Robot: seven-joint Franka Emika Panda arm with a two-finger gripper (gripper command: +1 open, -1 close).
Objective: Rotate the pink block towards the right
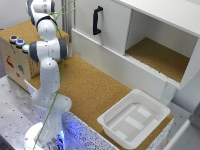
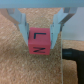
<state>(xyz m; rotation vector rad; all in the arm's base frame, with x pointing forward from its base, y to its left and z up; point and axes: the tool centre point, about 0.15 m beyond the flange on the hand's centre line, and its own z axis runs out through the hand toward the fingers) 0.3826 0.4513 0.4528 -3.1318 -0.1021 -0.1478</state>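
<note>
The pink block (image 2: 40, 41), a cube with black markings on its faces, shows in the wrist view well above the cork surface (image 2: 20, 67). My gripper (image 2: 41, 31) straddles it, with one finger (image 2: 23, 29) against one side and the other finger (image 2: 59, 27) close against the opposite side. The jaws look closed on the block. In the exterior view the white arm (image 1: 47, 50) rises at the exterior view's left. Neither the gripper nor the block shows there.
A white cabinet with a black handle (image 1: 96, 20) and an open cork-floored compartment (image 1: 160, 55) stands at the back. A white tray (image 1: 135, 117) sits at the cork table's front right. A wooden box with buttons (image 1: 17, 47) is at the left. A black handle (image 2: 75, 53) lies beside the block.
</note>
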